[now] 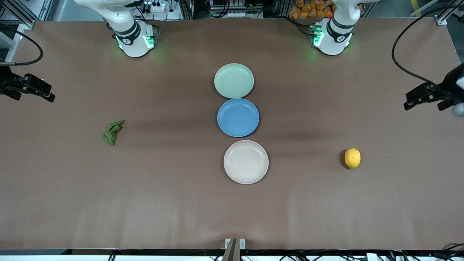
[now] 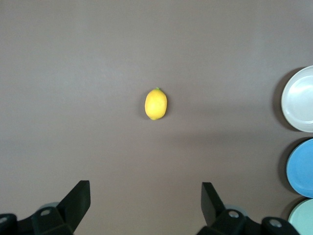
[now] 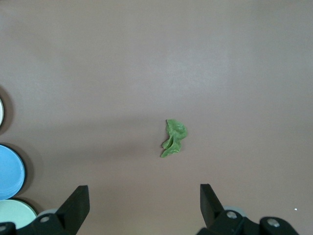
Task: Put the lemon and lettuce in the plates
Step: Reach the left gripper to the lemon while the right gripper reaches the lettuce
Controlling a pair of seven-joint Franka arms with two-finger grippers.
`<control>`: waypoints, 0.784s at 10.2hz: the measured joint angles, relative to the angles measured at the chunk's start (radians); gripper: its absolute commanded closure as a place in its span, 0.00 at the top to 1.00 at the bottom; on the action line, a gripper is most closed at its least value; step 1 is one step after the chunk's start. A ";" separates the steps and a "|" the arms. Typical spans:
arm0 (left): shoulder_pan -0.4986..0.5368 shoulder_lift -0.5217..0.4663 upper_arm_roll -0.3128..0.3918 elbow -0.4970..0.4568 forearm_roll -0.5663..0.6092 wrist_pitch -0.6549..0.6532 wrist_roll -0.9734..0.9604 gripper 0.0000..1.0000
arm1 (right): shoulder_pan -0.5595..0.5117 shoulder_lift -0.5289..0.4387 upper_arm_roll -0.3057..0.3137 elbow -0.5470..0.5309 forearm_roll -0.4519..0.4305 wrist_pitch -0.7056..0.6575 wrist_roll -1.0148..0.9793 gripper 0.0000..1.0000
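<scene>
Nothing is held yet, and the pairing of arms to things is plain to read; the lemon [image 1: 352, 158] is seen lying on the surface [image 1: 145, 203] toward the left arm's end, well apart from the plates, and the left end effector [image 1: 422, 97] is hung over that same end with its fingers [image 2: 76, 198] spread wide and empty; in the left wrist view the lemon is framed squarely ahead of the gap between them, its pointed tips lined up along the way the end effector faces, so a grip across its narrow waist is judged likely to suit; the lettuce [image 1: 113, 132] is found toward the right arm's end, crumpled and lying flat, ahead of the right end effector [image 1: 38, 90], whose fingers [image 3: 77, 201] are likewise parted on nothing; between the two things the pale green plate [image 1: 233, 80], the blue plate [image 1: 238, 117] and the beige-white plate [image 1: 246, 161] are ranged in a line down the middle, all bare; the beige-white one is judged the nearest target for the lemon.
</scene>
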 measured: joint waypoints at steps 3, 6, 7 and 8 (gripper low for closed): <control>0.018 0.067 0.000 -0.105 0.000 0.149 0.000 1.00 | -0.002 0.004 -0.003 -0.003 0.000 0.000 0.000 1.00; 0.020 0.170 0.000 -0.162 0.000 0.274 0.000 1.00 | -0.003 0.063 -0.004 -0.024 0.001 0.009 0.000 1.00; 0.020 0.216 -0.001 -0.181 0.000 0.340 0.000 1.00 | -0.004 0.089 -0.004 -0.026 0.001 0.014 0.000 1.00; 0.020 0.267 -0.001 -0.195 0.000 0.397 0.000 1.00 | -0.005 0.113 -0.004 -0.031 0.001 0.028 0.000 1.00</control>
